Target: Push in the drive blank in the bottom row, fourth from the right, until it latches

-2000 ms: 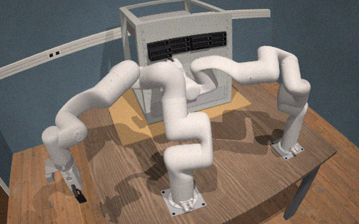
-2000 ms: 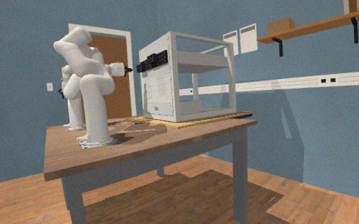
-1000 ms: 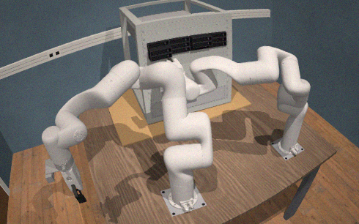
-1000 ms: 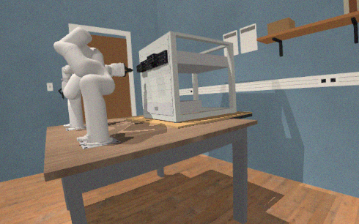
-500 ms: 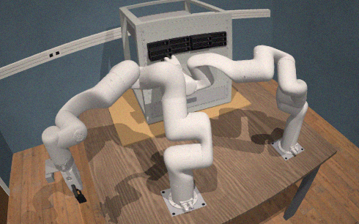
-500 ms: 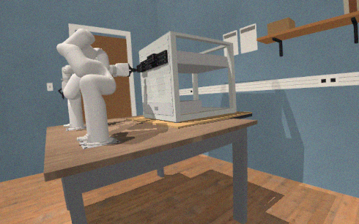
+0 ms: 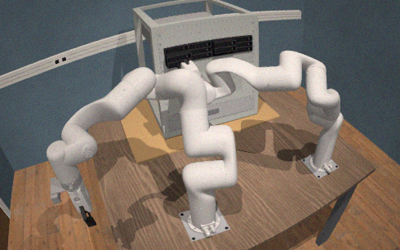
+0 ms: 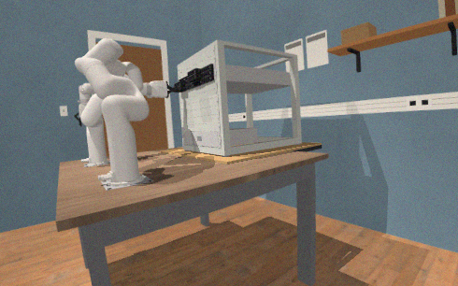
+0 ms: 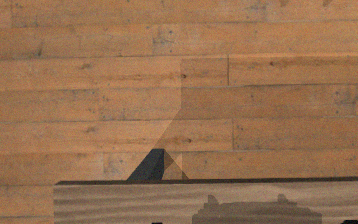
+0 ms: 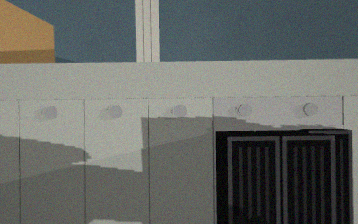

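Note:
The rack (image 7: 206, 29) (image 8: 222, 107) stands upright on the yellow mat, its front toward the arms. Its black drive blanks (image 7: 232, 46) (image 8: 199, 77) also show at the lower right of the right wrist view (image 10: 307, 175). My right gripper (image 8: 177, 88) is shut and empty, its tips at or close to the lower left end of the blanks. The bottom-row blank fourth from the right is mostly hidden by the gripper, so contact and depth cannot be told. My left gripper (image 7: 87, 216) is open and empty, far from the rack, near the table's left edge.
The yellow mat (image 7: 137, 151) lies under the rack on the wooden table (image 7: 280, 196) (image 8: 92, 198). The left arm's upper links pass in front of the rack's lower left, close to the right arm's wrist. A wall shelf (image 8: 409, 33) is at the far right of the exterior view.

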`<state>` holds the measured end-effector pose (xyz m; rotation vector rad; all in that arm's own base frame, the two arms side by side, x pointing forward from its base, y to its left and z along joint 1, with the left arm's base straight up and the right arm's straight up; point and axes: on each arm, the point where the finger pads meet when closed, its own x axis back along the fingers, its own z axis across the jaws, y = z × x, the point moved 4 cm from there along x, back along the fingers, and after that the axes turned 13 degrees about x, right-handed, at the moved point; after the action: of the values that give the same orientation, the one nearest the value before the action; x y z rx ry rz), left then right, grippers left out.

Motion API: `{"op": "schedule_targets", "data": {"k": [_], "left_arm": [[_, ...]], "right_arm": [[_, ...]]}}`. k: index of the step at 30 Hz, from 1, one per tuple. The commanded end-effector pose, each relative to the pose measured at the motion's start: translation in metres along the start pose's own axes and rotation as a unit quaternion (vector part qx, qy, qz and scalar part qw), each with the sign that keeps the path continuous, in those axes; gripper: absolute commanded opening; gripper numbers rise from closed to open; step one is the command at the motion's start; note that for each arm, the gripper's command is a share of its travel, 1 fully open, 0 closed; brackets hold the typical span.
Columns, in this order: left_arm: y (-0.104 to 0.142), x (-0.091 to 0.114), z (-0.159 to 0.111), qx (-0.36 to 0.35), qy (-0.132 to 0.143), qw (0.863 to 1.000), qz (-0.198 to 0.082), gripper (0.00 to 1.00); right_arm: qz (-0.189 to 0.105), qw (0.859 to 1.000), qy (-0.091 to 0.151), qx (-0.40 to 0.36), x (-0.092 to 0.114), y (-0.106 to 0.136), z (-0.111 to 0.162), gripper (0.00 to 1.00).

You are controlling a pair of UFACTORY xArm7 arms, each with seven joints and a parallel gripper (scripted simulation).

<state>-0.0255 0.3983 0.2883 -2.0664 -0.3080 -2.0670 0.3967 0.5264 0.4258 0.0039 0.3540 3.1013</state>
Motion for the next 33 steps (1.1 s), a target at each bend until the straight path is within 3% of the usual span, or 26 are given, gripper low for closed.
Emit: {"op": "schedule_targets", "data": {"k": [1,33], "left_arm": [[-0.001,0.002,0.000,0.000,0.000,1.000,0.002,1.00],[-0.001,0.002,0.000,0.000,0.000,1.000,0.002,1.00]], "right_arm": [[-0.001,1.000,0.001,-0.002,-0.001,0.001,0.002,0.00],[-0.001,1.000,0.001,-0.002,-0.021,0.001,0.002,0.00]]}}
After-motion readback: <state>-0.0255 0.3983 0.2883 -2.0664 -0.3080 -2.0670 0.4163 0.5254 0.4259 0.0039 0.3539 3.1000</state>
